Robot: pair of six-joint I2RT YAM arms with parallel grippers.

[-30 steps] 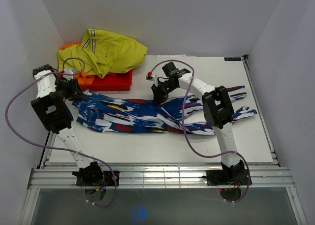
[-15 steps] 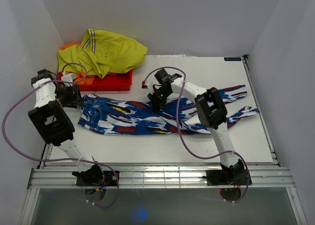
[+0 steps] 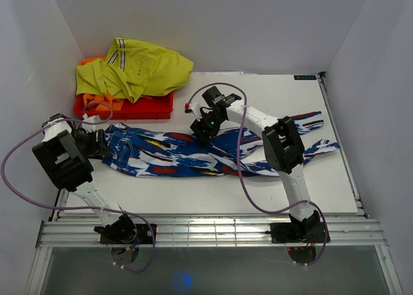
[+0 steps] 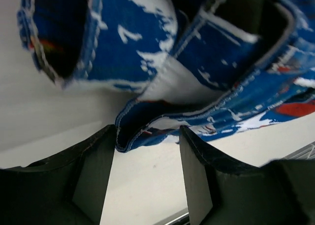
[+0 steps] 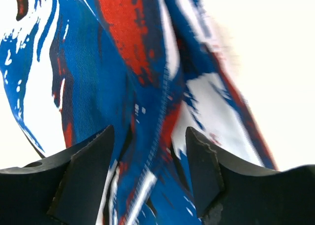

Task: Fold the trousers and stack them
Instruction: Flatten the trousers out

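Trousers [image 3: 193, 154] lie along the table [image 3: 271, 88], long axis left to right, waist end at the left gripper [image 3: 97, 143], mid-length under the right gripper [image 3: 201, 132]; left wrist: jaws parted astride a hemmed edge; right wrist: jaws parted over a seam.

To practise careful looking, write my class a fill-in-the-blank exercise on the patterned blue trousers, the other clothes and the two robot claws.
1. The royal-blue, blotch-patterned fabric trousers lie spread on the white ____.
2. The plain yellow-green garment with dark stripes is heaped at the far ____ corner.
3. The left claw and the right claw both have jaws standing ____.
Missing words: table, left, open.
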